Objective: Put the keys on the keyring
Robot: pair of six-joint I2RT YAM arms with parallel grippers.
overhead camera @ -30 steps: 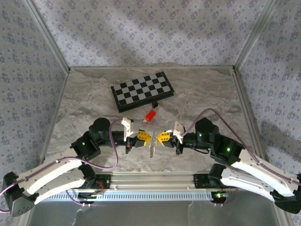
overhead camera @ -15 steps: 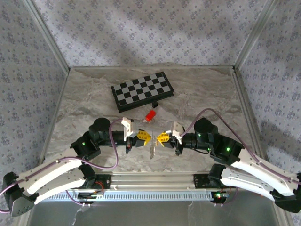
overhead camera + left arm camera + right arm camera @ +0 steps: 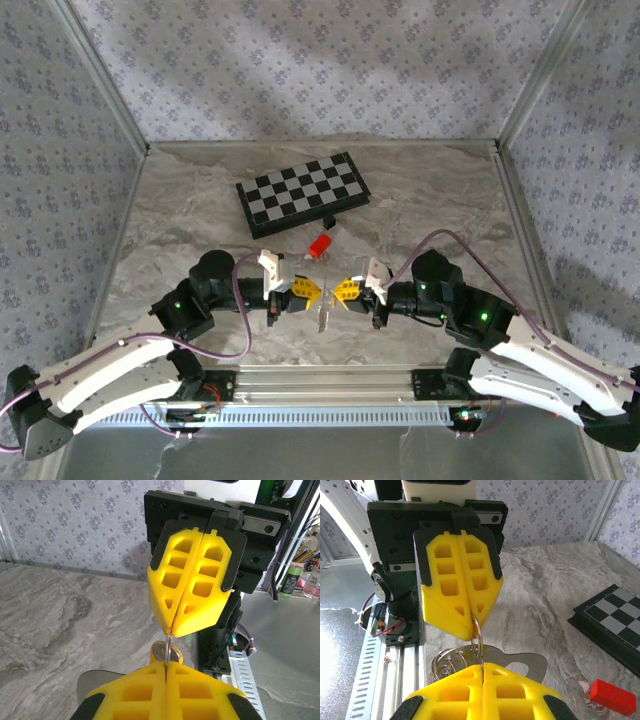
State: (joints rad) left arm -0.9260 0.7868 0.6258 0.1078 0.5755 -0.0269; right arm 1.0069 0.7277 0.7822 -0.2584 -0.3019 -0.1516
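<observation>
The keyring is held above the middle of the bench's near edge. Its thin wire loop is pinched from 2 sides: the left tool is clamped on its left side, the right tool on its right side, both with fingers pressed together. 1 silver key lies just beside the loop, under the right tool; I cannot tell whether it is threaded. By my judgement threading is under way, not finished. The chessboard and red piece sit farther back. No readable writing anywhere.
</observation>
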